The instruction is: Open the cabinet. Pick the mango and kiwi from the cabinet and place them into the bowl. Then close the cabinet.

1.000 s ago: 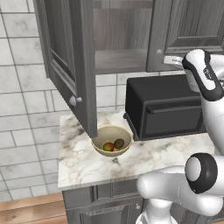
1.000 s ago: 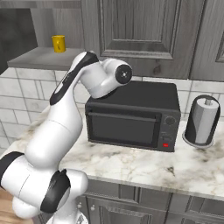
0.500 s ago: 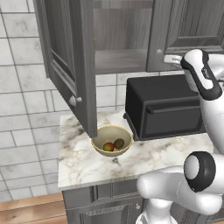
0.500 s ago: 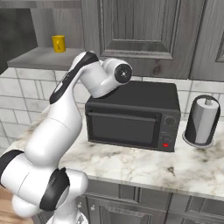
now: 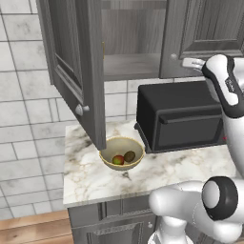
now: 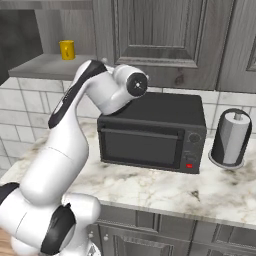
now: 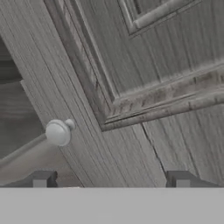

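Observation:
The dark grey cabinet has its left door swung wide open and its right door closed. On the counter below, the tan bowl holds the red-and-green mango and the brown kiwi. My gripper is up at the lower left corner of the closed right door, just right of its round knob. In the hand view the gripper is open, tips wide apart with nothing between them, facing the door panel, with the knob at the left.
A black toaster oven stands right of the bowl under the closed door. A paper towel roll is at the far right of the marble counter. A yellow mug sits on the cabinet shelf. The open door overhangs the bowl's left side.
The hand has shifted only slightly by the closed right door. The open door, bowl and fruit are as before.

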Robot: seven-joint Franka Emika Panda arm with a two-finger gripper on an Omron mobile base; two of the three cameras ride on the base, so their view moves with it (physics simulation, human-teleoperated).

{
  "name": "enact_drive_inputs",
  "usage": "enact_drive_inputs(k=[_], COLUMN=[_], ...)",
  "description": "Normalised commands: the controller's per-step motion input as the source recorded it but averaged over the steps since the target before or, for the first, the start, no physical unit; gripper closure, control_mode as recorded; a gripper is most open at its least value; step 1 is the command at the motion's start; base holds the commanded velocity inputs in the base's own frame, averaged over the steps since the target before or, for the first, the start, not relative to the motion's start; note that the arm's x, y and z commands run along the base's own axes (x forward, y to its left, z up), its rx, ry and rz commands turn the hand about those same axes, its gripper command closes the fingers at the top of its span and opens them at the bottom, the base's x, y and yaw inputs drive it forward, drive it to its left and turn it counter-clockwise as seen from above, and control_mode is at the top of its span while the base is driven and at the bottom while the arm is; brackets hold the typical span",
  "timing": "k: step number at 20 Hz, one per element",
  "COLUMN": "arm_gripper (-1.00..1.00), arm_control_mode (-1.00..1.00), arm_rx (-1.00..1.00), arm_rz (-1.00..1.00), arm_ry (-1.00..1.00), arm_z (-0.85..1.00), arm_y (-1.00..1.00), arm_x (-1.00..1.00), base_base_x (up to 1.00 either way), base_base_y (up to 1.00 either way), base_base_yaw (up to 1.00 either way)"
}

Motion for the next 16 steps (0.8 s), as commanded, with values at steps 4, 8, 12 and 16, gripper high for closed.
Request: enact_drive_inputs(k=[4,8,12,16], arm_gripper=[-1.0,-1.0,-1.0,-1.0], arm_control_mode=[-1.0,-1.0,-1.0,-1.0], arm_rx=[0.0,0.0,0.0,0.0], arm_rz=[0.0,0.0,-0.01,-0.02], arm_ry=[-0.03,0.0,0.0,0.02], arm_z=[0.18,0.19,0.21,0.28], arm_y=[0.0,0.0,0.0,0.01], arm_x=[-0.57,-0.72,-0.97,-0.99], base_base_x=[0.0,0.0,0.0,0.0], base_base_y=[0.0,0.0,0.0,0.0], base_base_yaw=[0.0,0.0,0.0,0.0])
